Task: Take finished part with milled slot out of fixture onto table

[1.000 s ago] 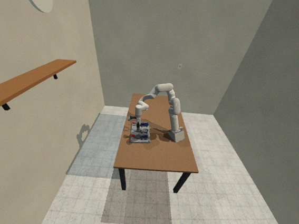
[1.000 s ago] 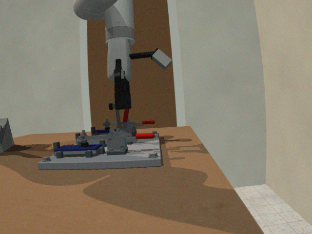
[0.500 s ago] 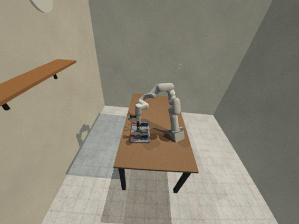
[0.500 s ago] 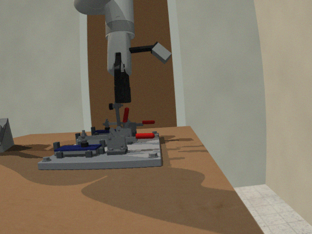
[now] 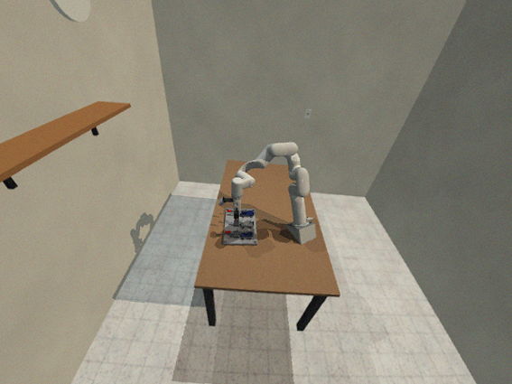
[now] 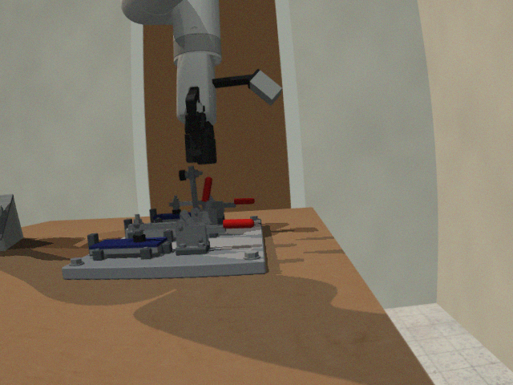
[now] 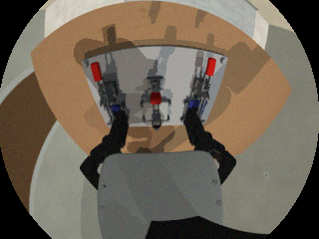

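gripper spread wide and empty, hanging above the middle clamp of the fixture.

wrist view: fingertips splayed at 9 and 3 o'clock, flanking the centre clamp handle, touching nothing. exterior view: that red handle stands tilted up, its clamp arm raised; the two outer red handles lie level. near blank, blue, sits flat in its nest at the plate's 9 o'clock side; far blank shows blue behind it. the slotted finished part lies between them in the middle nest, hidden by clamp hardware. fixture rests on the table.
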